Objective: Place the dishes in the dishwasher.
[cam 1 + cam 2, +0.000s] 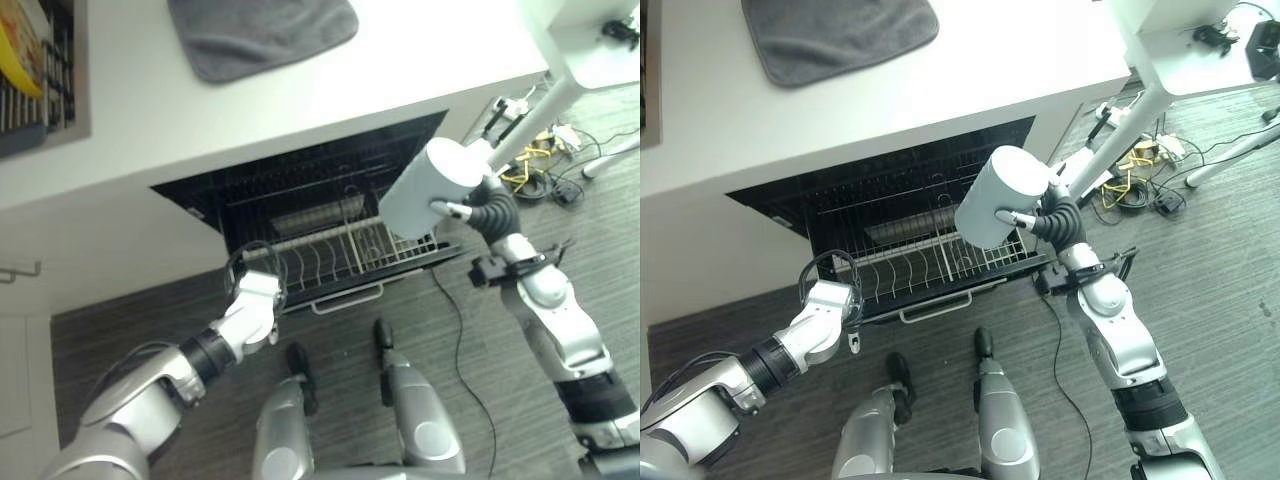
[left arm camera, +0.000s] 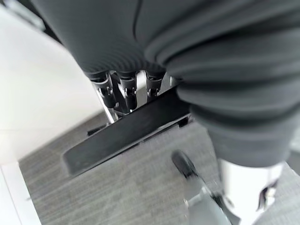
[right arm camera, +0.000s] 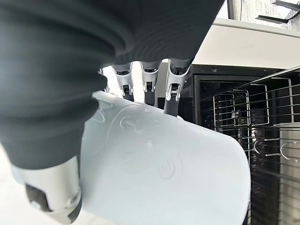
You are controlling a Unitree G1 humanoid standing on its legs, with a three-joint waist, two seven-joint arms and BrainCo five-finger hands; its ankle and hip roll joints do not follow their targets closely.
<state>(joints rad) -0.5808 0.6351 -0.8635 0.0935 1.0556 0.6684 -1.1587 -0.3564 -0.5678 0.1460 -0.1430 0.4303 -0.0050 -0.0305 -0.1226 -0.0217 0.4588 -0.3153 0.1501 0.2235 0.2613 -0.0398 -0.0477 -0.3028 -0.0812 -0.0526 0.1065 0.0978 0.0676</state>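
Under a white counter (image 1: 250,100), the open dishwasher's wire rack (image 1: 340,250) sits extended; right hand (image 1: 470,212) grips a pale cylindrical plastic cup (image 1: 425,190); left hand (image 1: 250,310), fingers' state unclear, touches the rack's front.

White counter (image 1: 200,110) with grey towel (image 1: 262,35) above grey wood-grain floor (image 1: 150,320).

grey towel (image 1: 262,35) on white counter (image 1: 150,110) | white table leg (image 1: 535,120) | cable tangle (image 1: 535,170) on floor

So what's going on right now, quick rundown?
Right robot hand curled round pale cup, held tilted over the pulled-out dishwasher rack. Left robot hand at the rack's front edge, grip unclear. Nothing blocking.
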